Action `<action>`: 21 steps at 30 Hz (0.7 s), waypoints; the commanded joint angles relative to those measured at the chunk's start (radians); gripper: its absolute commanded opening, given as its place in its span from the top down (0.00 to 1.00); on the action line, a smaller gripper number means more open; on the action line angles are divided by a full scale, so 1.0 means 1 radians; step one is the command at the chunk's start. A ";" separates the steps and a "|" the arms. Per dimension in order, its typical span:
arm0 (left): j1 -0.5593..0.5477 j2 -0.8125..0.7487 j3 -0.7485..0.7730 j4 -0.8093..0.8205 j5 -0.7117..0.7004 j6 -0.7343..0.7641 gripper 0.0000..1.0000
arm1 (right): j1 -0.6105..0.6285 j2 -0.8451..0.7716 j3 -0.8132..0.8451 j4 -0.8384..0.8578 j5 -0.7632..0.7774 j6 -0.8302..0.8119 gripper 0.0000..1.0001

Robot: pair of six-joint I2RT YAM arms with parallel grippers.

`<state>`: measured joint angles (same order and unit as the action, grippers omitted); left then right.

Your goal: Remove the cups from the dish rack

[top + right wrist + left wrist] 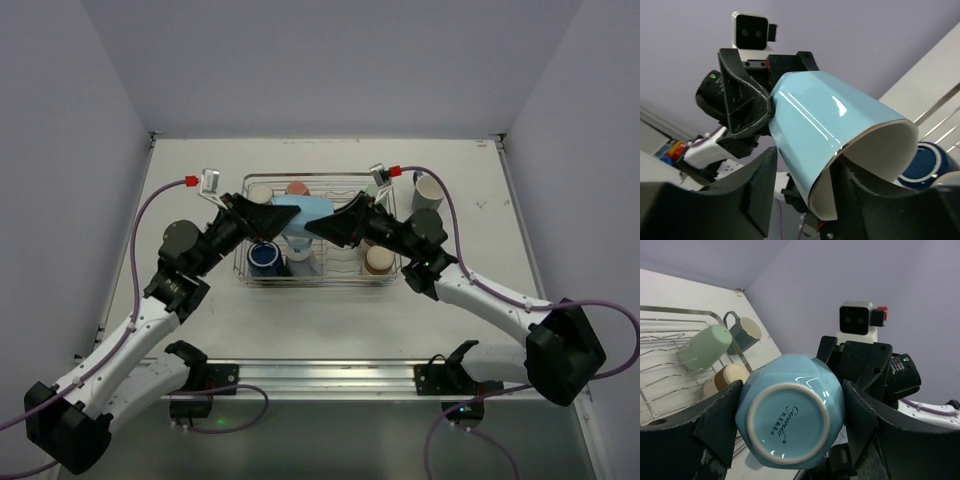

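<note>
A light blue cup (298, 214) hangs on its side above the dish rack (320, 281), held by my left gripper alone. My left gripper (270, 217) is shut on its base end; the left wrist view shows its underside (787, 422) between the fingers (720, 415). My right gripper (320, 228) is closing on its rim, one finger inside the mouth and one outside the wall (840, 130). In the rack are a navy cup (265, 258), a white cup (301, 263), a brown-and-cream cup (378, 260), a salmon cup (297, 188), a cream cup (260, 192) and a mint cup (371, 190).
A grey-white mug (430, 187) stands on the table to the right of the rack. The left wrist view shows the mint cup (705, 347), the grey mug (742, 332) and the rack wires (670, 310). The navy cup (925, 162) lies in the front left corner of the rack.
</note>
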<state>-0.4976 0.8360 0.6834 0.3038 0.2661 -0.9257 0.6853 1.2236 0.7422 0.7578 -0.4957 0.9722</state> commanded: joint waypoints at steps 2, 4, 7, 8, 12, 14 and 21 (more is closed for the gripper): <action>0.005 -0.009 -0.001 0.241 0.051 -0.094 0.92 | 0.014 0.060 0.046 0.244 -0.084 0.105 0.56; 0.005 -0.009 -0.010 0.241 0.058 -0.094 0.81 | 0.019 0.074 0.057 0.302 -0.106 0.140 0.70; 0.005 -0.017 0.016 0.167 0.064 -0.047 0.28 | 0.019 0.077 0.052 0.337 -0.109 0.166 0.97; 0.005 -0.027 0.040 0.047 0.036 0.034 0.10 | 0.019 0.050 0.043 0.322 -0.101 0.154 1.00; 0.005 -0.061 0.172 -0.257 -0.080 0.256 0.00 | 0.013 -0.053 0.080 -0.029 -0.034 -0.051 1.00; 0.005 -0.083 0.235 -0.415 -0.146 0.357 0.00 | 0.005 -0.090 0.133 -0.192 0.046 -0.140 1.00; 0.005 -0.158 0.251 -0.684 -0.264 0.571 0.00 | -0.169 -0.164 0.296 -0.813 0.258 -0.410 1.00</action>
<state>-0.4957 0.6945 0.9321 -0.1738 0.0769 -0.5232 0.6109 1.1320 0.9108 0.1875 -0.3981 0.7311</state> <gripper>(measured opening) 0.997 0.171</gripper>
